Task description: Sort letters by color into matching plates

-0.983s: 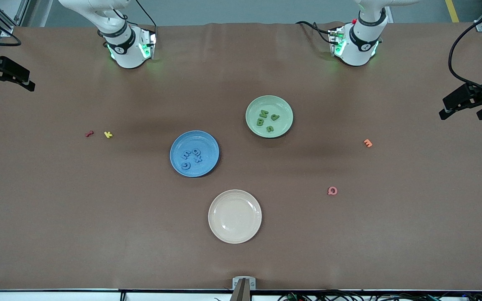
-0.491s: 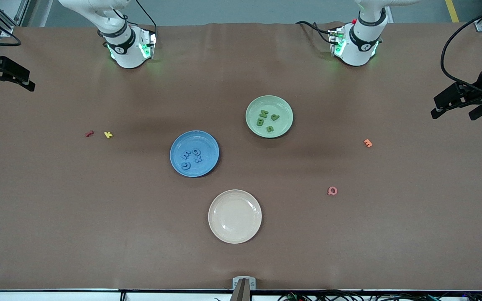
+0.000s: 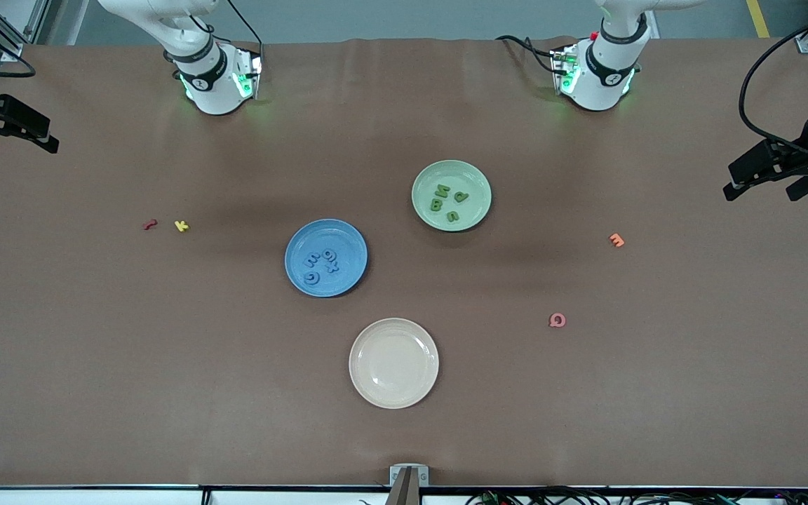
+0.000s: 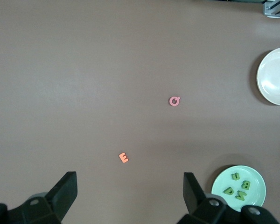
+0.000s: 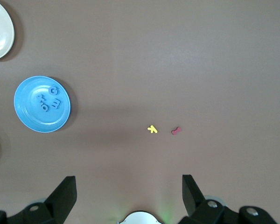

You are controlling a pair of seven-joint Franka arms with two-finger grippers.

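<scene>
Cream plate [image 3: 393,362] sits nearest the camera. Blue plate [image 3: 326,257] holds four blue letters [image 3: 321,260]; green plate [image 3: 452,195], nearer the bases, holds four green letters [image 3: 449,199]. Left gripper [image 3: 772,172] and right gripper [image 3: 15,130] hang spread and empty over the table's ends.

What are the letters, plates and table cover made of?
Green letters and blue letters: likely foam, chunky and matte, no shine. Green plate, blue plate: matte, smooth rims, probably plastic or melamine; can't tell. Table cover: brown, dull, smooth near the bases, maybe fabric or paper.
</scene>
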